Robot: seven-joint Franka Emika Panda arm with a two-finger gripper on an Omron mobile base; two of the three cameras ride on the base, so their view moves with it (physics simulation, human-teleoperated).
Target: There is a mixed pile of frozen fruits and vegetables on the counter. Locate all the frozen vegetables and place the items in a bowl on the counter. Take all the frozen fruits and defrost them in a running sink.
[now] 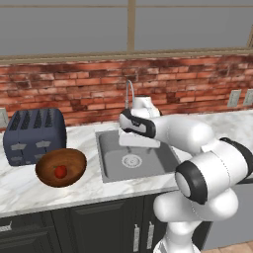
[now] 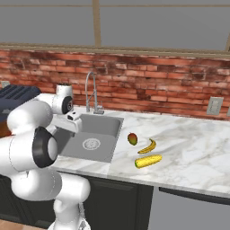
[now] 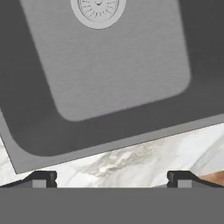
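The gripper (image 3: 112, 175) hangs over the sink (image 1: 111, 163) with its jaws spread wide and nothing between them. The red tomato (image 1: 60, 171) lies in the brown bowl (image 1: 47, 170) beside the toaster (image 1: 34, 134), while the corn cob (image 2: 148, 161), the banana (image 2: 147, 147) and the round orange-red fruit (image 2: 132, 139) lie close together on the bench (image 2: 188, 152) right of the sink. The likely slip is a mix-up: cob and banana are both yellow and nearly touching, so a careless reach could grab the wrong one or nudge its neighbour. The round fruit may roll. No water appears to run from the faucet (image 2: 92, 92). The bench is white veined marble over dark cabinets, with a brick wall and window behind.
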